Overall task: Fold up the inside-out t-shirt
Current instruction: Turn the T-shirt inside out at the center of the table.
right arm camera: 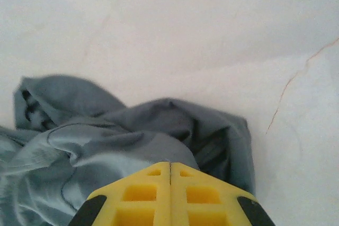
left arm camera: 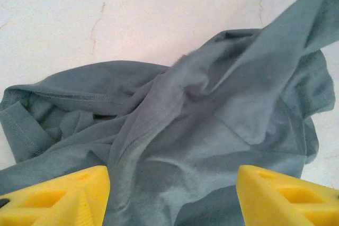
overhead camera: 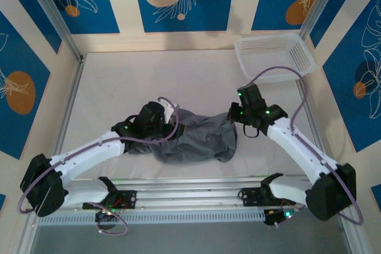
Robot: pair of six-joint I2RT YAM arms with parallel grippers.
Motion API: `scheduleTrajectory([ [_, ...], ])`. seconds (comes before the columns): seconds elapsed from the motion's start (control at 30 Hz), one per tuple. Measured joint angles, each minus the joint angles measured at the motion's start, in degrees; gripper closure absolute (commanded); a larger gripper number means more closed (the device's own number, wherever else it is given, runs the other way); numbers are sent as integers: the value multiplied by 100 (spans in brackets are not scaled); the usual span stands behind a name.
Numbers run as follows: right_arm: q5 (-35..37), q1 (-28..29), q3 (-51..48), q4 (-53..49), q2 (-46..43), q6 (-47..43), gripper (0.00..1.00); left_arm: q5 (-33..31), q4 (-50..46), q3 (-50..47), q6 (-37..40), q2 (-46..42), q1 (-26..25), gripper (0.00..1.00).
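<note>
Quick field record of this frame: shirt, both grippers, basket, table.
t-shirt: dark grey, crumpled in a heap mid-table, not folded
left gripper: fingers open, spread over the cloth at the heap's left end
right gripper: fingers shut at the heap's right end; cannot tell if cloth is pinched
basket: white mesh, far right corner, apart from the shirt
table: white, faintly veined
</note>
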Motion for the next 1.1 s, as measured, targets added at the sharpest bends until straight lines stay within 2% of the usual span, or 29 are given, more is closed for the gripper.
scheduleTrajectory([
  [0.1, -146, -133, -157, 229, -365, -94, 100, 9, -52, -2, -13, 37, 0, 30],
  [0.27, -911, -162, -581, 621, -1115, -284, 100, 306, -42, -2, -63, 323, 0, 18],
  [0.37, -1198, -162, -584, 807, -1335, -439, 100, 568, 11, -4, -101, 411, 0, 17],
  [0.5, -1419, -160, -649, 890, -1143, -546, 100, 645, 87, 2, -103, 581, 0, 18],
  [0.7, -1825, 35, -1447, 1027, -846, -531, 99, 538, 87, 0, -120, 699, 0, 19],
  [0.87, -1926, 369, -1641, 962, -826, -511, 75, 492, 90, 0, -120, 710, 0, 20],
  [1.0, -1510, 389, -1620, 811, -968, -466, 72, 494, 105, 0, -122, 752, 0, 20],
  [1.1, -1180, 398, -1617, 750, -1143, -472, 58, 494, 107, 0, -122, 756, 0, 20],
])
